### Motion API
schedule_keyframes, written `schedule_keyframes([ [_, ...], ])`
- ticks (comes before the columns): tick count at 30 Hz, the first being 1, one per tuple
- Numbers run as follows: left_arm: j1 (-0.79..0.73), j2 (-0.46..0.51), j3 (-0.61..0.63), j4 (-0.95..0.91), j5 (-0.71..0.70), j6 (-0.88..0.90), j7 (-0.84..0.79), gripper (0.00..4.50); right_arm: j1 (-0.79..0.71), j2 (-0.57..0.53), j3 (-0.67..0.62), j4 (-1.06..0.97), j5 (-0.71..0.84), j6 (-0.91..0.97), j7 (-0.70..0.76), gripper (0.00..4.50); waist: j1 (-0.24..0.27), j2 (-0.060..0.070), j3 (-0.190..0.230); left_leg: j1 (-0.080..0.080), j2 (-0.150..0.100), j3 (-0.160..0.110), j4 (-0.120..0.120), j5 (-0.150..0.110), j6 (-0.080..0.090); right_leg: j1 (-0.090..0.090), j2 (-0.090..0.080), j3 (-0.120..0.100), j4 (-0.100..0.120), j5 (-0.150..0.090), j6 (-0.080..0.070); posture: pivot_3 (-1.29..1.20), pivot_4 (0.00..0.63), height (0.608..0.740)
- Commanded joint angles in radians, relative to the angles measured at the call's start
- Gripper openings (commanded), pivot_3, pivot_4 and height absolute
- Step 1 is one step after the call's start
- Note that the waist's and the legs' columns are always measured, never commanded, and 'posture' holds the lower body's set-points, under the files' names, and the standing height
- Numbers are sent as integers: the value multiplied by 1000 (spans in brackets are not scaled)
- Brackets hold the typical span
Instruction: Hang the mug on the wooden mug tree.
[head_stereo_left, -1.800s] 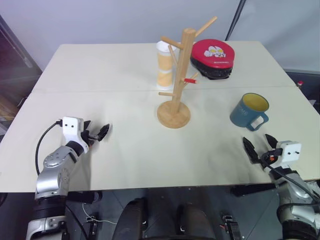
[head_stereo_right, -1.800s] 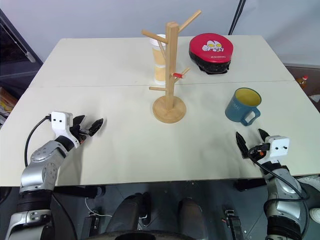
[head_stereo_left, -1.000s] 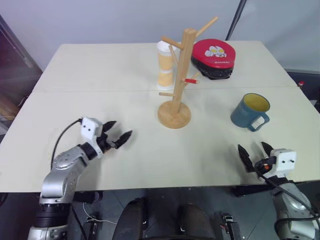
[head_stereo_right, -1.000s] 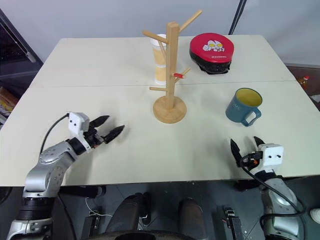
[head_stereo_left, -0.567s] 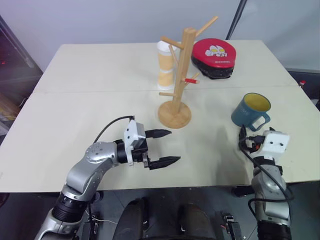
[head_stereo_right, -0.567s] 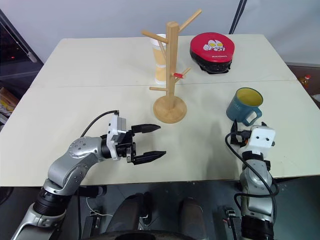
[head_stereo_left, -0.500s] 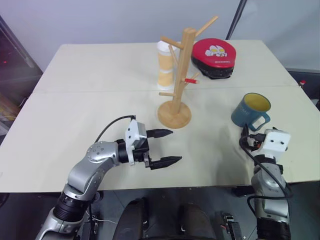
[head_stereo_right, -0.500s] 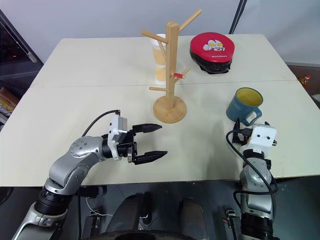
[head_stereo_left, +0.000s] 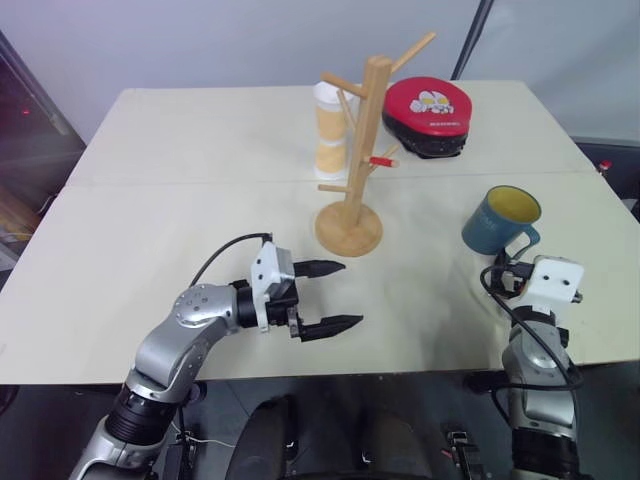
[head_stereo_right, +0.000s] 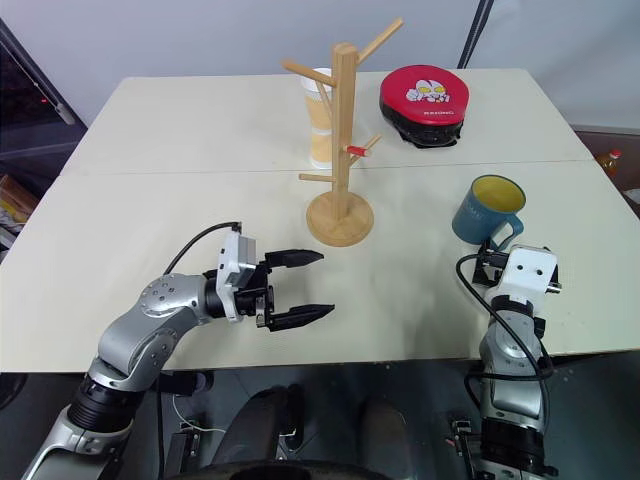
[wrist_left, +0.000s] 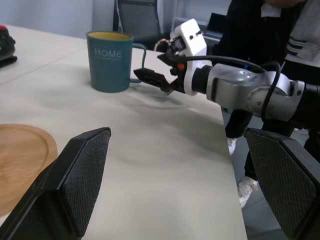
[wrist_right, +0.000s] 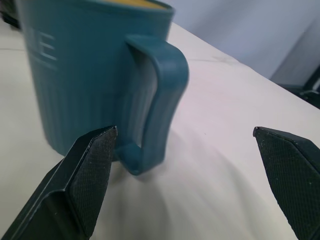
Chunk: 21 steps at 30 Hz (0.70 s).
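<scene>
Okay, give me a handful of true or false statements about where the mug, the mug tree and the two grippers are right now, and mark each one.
1. The mug hangs on a peg of the wooden mug tree. False: it stands upright on the table, to the right of the tree.
2. The right gripper is open, with the mug's handle just ahead of it. True.
3. The left gripper is shut on the tree's base. False: it is open and holds nothing.
4. A white-and-orange cup stands behind the tree. True.
5. The mug lies on its side. False: its yellow inside faces up.
</scene>
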Motion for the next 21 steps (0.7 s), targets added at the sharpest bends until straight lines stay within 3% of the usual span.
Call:
schedule_keyframes([
  [1,-6,5,15,-48,-7,-19,-1,4500,-23,5,-36,-13,2,13,-42,4483,0,0,0,0,0,0,0,0,0,0,0,0,0,0,0,0,150,740],
  [20,-8,4,18,-48,2,-34,15,4500,-165,25,-64,97,73,63,-89,4483,-4,0,0,0,0,0,1,0,0,0,1,0,1,1,2,0,150,740],
  [21,-8,5,19,-47,3,-35,15,4500,-168,25,-64,101,78,60,-86,3931,-4,0,0,0,0,0,1,0,0,0,1,0,1,1,2,0,150,740],
])
